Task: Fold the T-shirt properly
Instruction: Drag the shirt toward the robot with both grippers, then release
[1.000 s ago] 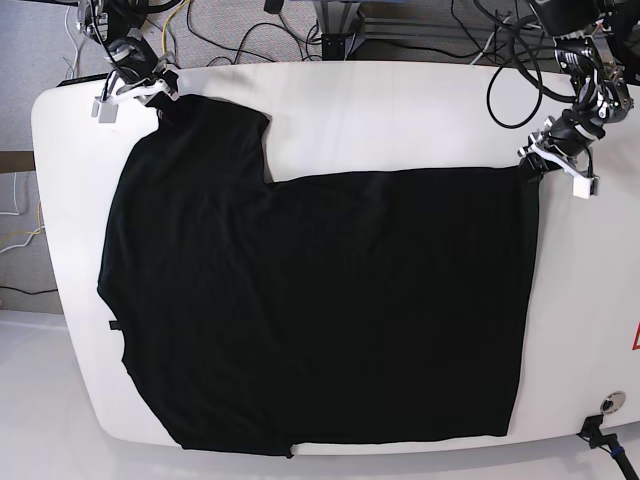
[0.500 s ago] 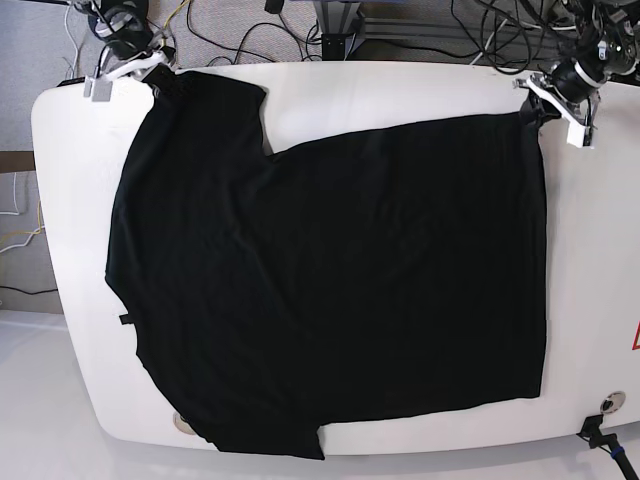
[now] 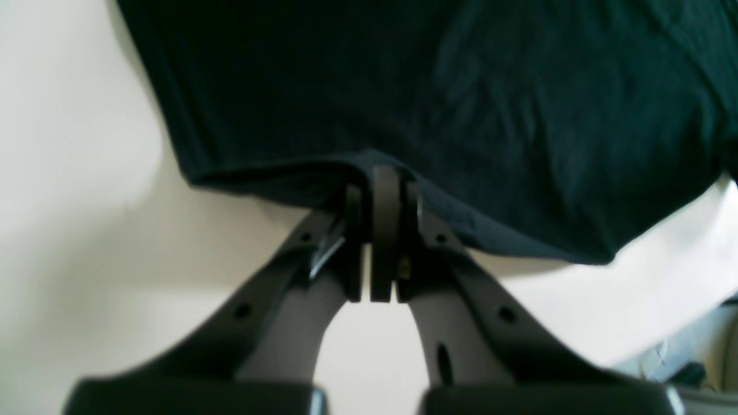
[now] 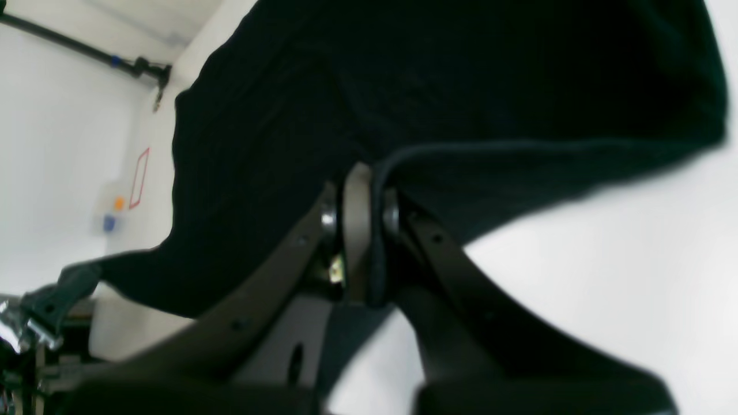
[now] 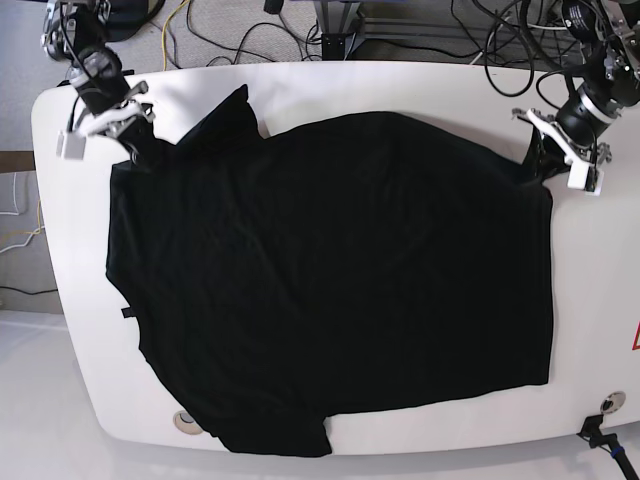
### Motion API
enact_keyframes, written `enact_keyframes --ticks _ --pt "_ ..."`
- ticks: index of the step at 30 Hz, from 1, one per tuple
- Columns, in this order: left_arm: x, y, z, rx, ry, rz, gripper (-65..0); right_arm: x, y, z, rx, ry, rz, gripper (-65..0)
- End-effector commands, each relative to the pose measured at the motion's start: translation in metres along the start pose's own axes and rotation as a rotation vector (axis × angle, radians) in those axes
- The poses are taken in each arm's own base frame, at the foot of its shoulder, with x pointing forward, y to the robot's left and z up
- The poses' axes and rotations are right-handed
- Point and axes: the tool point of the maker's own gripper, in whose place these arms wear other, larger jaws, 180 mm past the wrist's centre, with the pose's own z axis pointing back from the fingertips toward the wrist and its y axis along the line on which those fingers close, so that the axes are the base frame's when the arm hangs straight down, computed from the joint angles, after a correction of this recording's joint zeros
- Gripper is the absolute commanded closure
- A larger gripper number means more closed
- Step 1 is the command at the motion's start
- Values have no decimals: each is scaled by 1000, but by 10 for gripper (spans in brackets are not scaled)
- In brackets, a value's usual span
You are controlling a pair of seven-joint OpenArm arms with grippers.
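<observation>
The T-shirt (image 5: 330,280) lies spread across the tabletop (image 5: 400,85), plain black side up, covering most of the white surface from the far edge almost to the near edge. The left gripper (image 5: 548,150), at the far right of the scene, is clamped on the shirt's far right corner; the wrist view shows its jaws pressed together with a fold of black hem pinched between them (image 3: 380,190). The right gripper (image 5: 128,140), at the far left, is likewise closed on the shirt's far left corner, with a rolled edge of cloth caught between its jaws (image 4: 369,196). Between the two grippers the far edge of the shirt runs unevenly, with a pointed flap of cloth sticking up just right of the right gripper.

The tabletop is white with rounded corners. Beyond its far edge, cables (image 5: 260,30) lie tangled on the floor around a metal frame post (image 5: 335,25). A small round fitting (image 5: 611,402) sits near the near right corner.
</observation>
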Motion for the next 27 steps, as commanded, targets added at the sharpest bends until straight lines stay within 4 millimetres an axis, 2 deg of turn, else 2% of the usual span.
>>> enact_keyframes --ticks 1,5,9,13,19,22,27 --pt "22 2 1 1 -63 -28 0 12 12 -4 48 -14 27 0" --pt "42 4 -4 3 -114 -46 0 30 14 -22 78 -38 34 0" --pt "47 15 -12 11 -131 -17 0 50 5 -37 80 -72 29 0" --pt "54 23 -18 16 -152 -1 0 66 3 -61 103 -73 30 0" --pt "72 49 -38 45 -200 106 0 97 -2 -100 127 -93 -3 0" --pt "82 57 -48 39 -223 137 0 103 -2 -122 140 -75 -26 0" --pt "87 69 -62 33 -233 194 0 110 -2 -154 140 -42 -51 0"
